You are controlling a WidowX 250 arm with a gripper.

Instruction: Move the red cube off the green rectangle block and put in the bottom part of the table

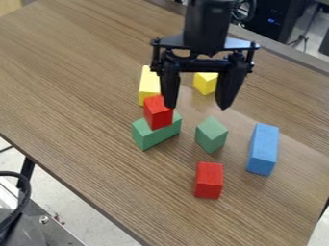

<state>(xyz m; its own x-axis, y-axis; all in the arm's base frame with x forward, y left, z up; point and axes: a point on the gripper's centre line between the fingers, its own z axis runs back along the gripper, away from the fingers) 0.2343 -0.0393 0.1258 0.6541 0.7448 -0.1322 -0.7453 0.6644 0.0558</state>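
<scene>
Arm (208, 21): 1, black; enters at view's top edge, hangs approx. vert. over desk (83, 96), wrist up, gripper (197, 106) pointing down. Gripper state: fingers well apart, nothing btwn. them held; tips approx. level w/ each other in view. Finger at view's left overlaps top rt. part of red cube (156, 114) in view; contact cannot be told.

Red cube: 1, on top of green rectangle block (149, 139), which lies nearer desk's lower-left edge than the other blocks' group to its rt.

Also on desk:
- Yellow block (148, 85), elongated; just beyond red cube, twd. desk's far edge, partly behind finger.
- Yellow cube (205, 82); seen btwn. the fingers, twd. far edge.
- Small green block (211, 135); rt. of green rectangle block, apart from it.
- Blue block (263, 149), elongated; nearest of the lot to desk's rt. edge.
- Second red block (209, 180); below small green block in view, nearest desk's bottom rt. corner after blue one.
</scene>
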